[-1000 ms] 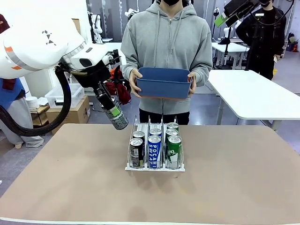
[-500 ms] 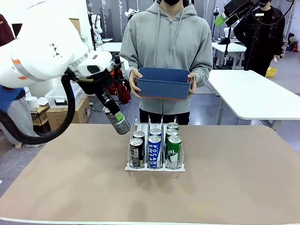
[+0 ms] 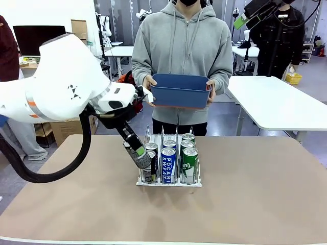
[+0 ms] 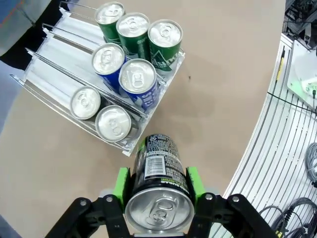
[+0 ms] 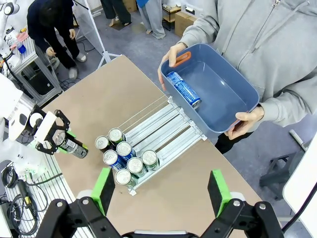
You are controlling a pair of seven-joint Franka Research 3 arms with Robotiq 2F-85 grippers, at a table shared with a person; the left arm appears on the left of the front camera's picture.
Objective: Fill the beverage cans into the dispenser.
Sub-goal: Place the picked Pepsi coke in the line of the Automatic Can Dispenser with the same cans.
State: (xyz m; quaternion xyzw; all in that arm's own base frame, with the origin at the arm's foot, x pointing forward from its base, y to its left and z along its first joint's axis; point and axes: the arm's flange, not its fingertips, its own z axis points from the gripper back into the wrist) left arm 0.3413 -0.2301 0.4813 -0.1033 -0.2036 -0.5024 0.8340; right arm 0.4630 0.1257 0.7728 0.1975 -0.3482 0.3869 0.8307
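Swinging down and rightward from its higher spot over the left of the counter [image 3: 255,194] a second ago, my left gripper [image 3: 138,152] is now hanging just at the dispenser's [image 3: 168,184] near-left corner. It is clamping a black can [image 3: 143,161] between its green pads, tilted, silver top toward the wrist. In the left wrist view the held can's base is pointing at the counter just beside that corner.

Seven cans are already standing in the clear lanes: two black ones [image 4: 99,111] in the left lane, two blue ones [image 4: 124,69] in the middle, three green ones [image 4: 133,32] on the right. The far ends of the lanes are lying bare.

I am reading this drop as the approach to loading. The near end of the left lane is full, so I am judging that the can must go in there by pushing the row back.

My right gripper [image 5: 161,193] is waiting high above, fingers apart and holding nothing. The person across the counter is holding a blue bin [image 3: 179,89] with one more blue can [image 5: 183,89] lying inside.
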